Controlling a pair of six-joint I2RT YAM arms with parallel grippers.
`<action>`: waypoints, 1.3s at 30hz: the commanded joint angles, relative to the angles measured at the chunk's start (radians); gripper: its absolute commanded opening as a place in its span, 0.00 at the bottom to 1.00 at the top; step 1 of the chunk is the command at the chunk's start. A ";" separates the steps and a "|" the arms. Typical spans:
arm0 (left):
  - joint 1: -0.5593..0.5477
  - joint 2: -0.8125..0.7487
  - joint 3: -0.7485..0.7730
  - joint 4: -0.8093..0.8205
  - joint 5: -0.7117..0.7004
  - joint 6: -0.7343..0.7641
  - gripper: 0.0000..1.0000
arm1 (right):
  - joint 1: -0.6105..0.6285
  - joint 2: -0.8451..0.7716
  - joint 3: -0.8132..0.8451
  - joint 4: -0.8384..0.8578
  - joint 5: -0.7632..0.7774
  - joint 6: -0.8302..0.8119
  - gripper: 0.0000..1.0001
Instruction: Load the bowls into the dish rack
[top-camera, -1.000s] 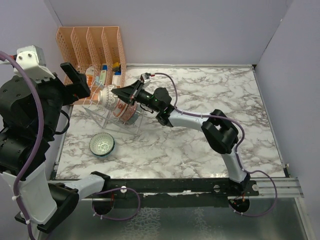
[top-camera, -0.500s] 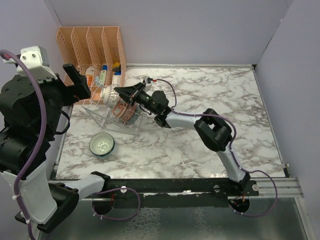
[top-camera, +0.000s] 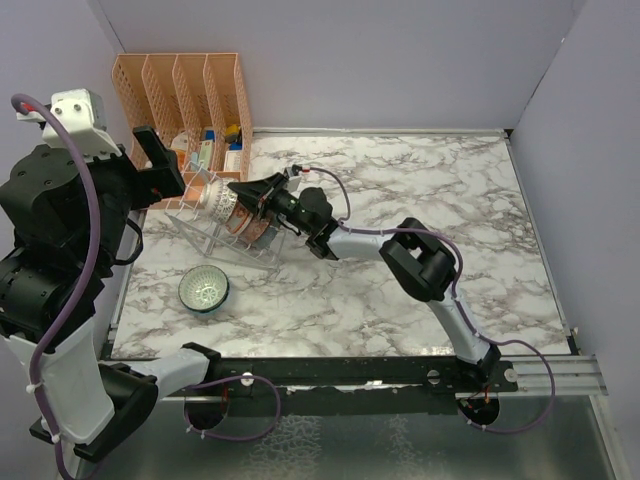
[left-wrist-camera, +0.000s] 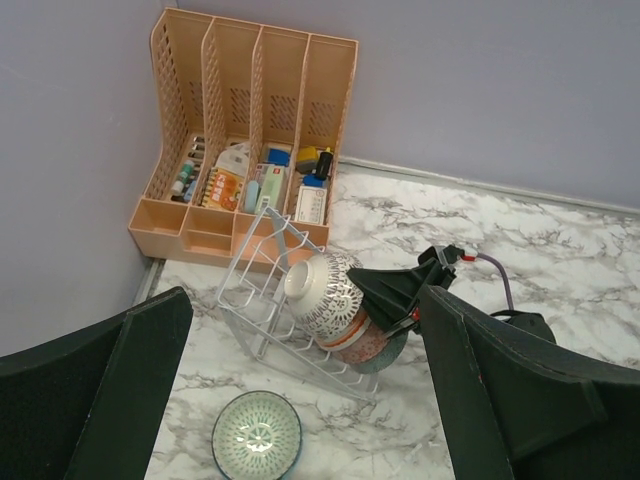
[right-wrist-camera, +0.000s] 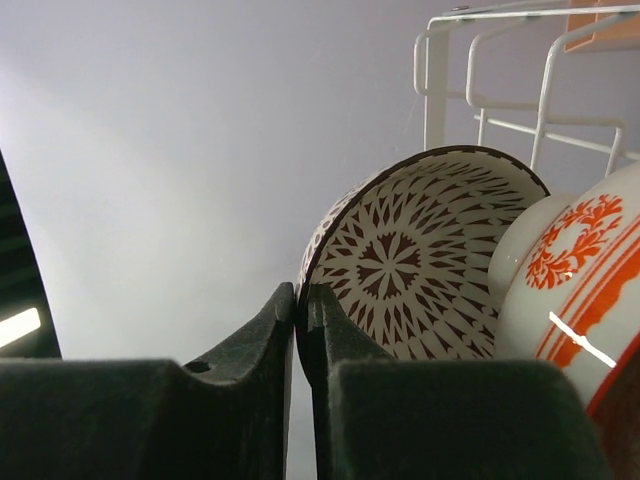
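Four of five bowls stand in the white wire dish rack (left-wrist-camera: 243, 292), among them an orange-red bowl (left-wrist-camera: 378, 346) and a reddish-brown patterned bowl (left-wrist-camera: 325, 295), its rim pinched in the right gripper (right-wrist-camera: 298, 308)'s nearly closed jaws; the teal-green bowl (left-wrist-camera: 257, 440) lies on the marble tabletop (top-camera: 420, 180), and the left gripper (top-camera: 163, 178)'s jaws gape empty.

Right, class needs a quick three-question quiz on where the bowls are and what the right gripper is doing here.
1. True or false: the teal bowl is already in the dish rack.
2. How many bowls are within the rack's bars? A one, B two, C four.
3. Fill in: the right gripper pinches the ____ of the brown-patterned bowl.
Key: 1 false; 2 C; 3 rim.
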 joint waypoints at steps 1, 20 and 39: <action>-0.006 0.004 -0.006 0.019 -0.011 0.016 0.99 | -0.001 -0.014 0.025 0.013 0.012 -0.014 0.14; -0.007 0.012 -0.014 0.034 -0.004 -0.004 0.99 | -0.020 -0.131 -0.084 -0.113 0.016 -0.078 0.31; -0.007 0.001 -0.049 0.061 0.013 -0.014 0.99 | -0.037 -0.167 -0.089 -0.328 -0.109 -0.141 0.38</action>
